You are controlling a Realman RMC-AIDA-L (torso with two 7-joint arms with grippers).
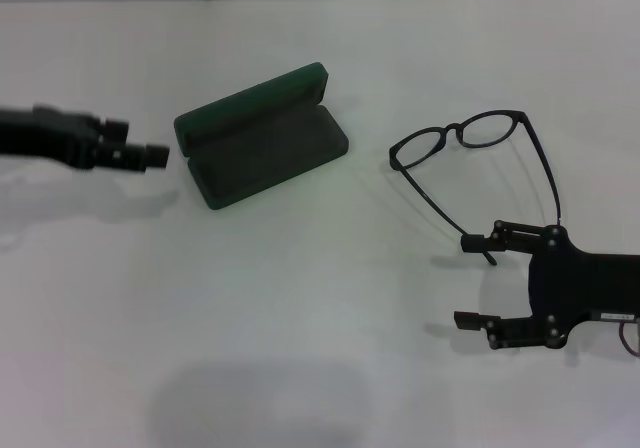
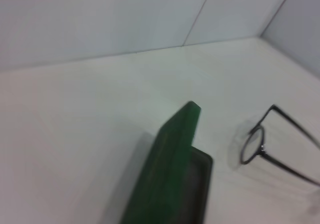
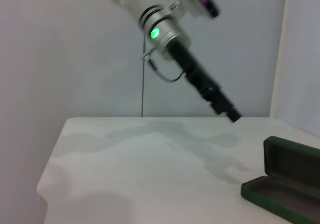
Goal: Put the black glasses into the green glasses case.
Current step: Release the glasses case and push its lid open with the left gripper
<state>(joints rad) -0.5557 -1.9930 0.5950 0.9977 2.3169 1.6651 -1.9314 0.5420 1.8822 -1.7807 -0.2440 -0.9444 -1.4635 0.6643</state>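
Over on the left of the head view your left gripper hangs above the white table, tip aimed at the green glasses case and still moving, just short of its near end, not touching it. The end is wide open and empty. The right wrist view shows that same arm slanting down toward the table beside the case, a green light glowing on its wrist. The case itself lies open left of center, lid tipped up on the far side, dark lining showing, nothing inside. To the right of it, clearly apart, you've got the black glasses resting on the table with the temple arms unfolded, lenses toward the far side and both temples running back toward the robot. At the far right your right gripper is spread wide and holding nothing; its upper finger sits right at the tip of the left-hand temple, the other finger well off to the near side.
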